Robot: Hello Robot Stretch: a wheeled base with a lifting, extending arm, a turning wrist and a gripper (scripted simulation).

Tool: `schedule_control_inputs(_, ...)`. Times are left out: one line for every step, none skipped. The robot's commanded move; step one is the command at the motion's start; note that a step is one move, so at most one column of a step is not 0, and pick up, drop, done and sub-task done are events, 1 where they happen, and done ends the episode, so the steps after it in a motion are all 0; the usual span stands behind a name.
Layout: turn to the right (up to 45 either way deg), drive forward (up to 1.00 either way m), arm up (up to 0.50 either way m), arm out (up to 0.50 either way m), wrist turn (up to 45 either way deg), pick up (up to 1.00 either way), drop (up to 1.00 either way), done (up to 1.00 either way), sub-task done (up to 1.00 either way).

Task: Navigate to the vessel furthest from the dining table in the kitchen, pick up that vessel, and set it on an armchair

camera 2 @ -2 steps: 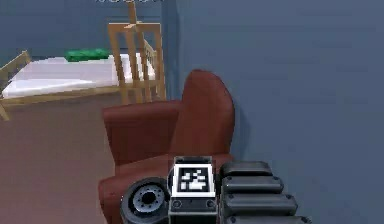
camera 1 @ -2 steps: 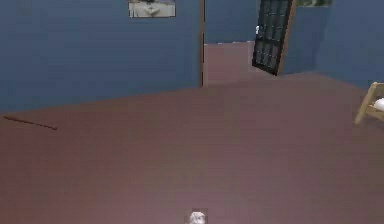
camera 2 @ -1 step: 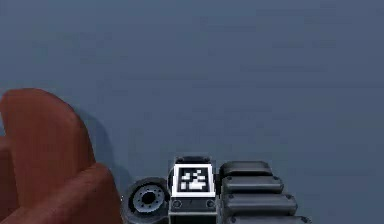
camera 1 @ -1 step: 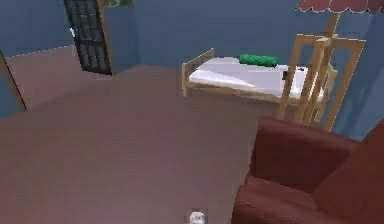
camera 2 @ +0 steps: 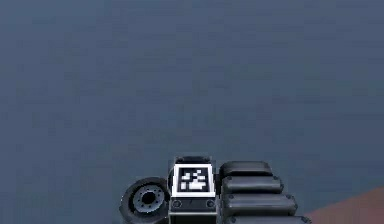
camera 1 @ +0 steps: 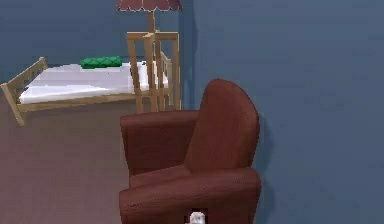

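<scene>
A dark red armchair point(camera 1: 200, 150) stands close ahead in the forward view, its back against the blue wall. A small white thing point(camera 1: 197, 215) shows in front of it near the picture's bottom edge; its shape is too small to name. In the arm side view the arm's end rises from the bottom edge: a white square with black marks point(camera 2: 194, 180), dark ribbed parts to its right, and the gripper's dark round body point(camera 2: 148, 199) to its left. Behind it is plain blue wall. The fingers' far end cannot be made out, so I cannot tell whether the gripper holds anything.
A wooden bed point(camera 1: 70, 85) with a white mattress and a green cushion point(camera 1: 100, 62) stands at the forward view's far left. A tall wooden frame point(camera 1: 152, 70) and a floor lamp with a red shade point(camera 1: 150, 5) stand behind the armchair. Brown floor lies open to the left.
</scene>
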Motion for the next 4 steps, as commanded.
schedule_control_inputs(0.0,0.30,0.00,0.00,0.0,0.00,0.00,0.00,0.00)
schedule_control_inputs(-12.0,0.00,0.00,0.00,0.0,0.00,0.00,0.00,0.00)
schedule_control_inputs(-3.0,0.00,0.00,0.00,0.0,0.00,0.00,0.00,0.00)
schedule_control_inputs(9.0,0.00,0.00,0.00,0.0,0.00,0.00,0.00,0.00)
